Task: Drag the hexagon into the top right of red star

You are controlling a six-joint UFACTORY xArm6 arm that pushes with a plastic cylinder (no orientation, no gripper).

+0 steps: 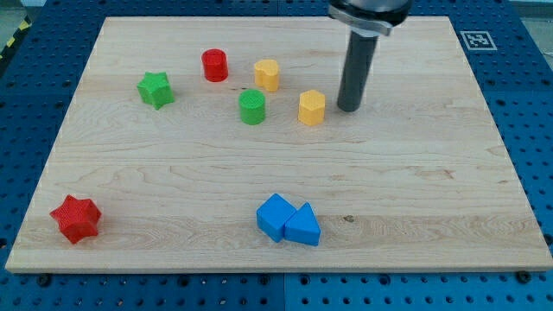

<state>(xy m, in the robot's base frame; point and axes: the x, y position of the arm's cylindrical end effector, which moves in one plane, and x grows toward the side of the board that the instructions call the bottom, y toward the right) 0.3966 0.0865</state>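
A yellow hexagon block [312, 107] lies right of the board's centre, near the view's top. My tip [349, 108] stands just to its right, a small gap apart. A second yellow block [267, 75], heart-shaped, lies up and left of the first. The red star [76, 218] lies far off at the view's bottom left corner of the board.
A green cylinder [252, 106] sits left of the yellow hexagon. A red cylinder [214, 65] and a green star [155, 89] lie further left. A blue cube [275, 216] and a blue triangular block [302, 226] touch near the bottom middle. The wooden board [432, 199] rests on a blue perforated table.
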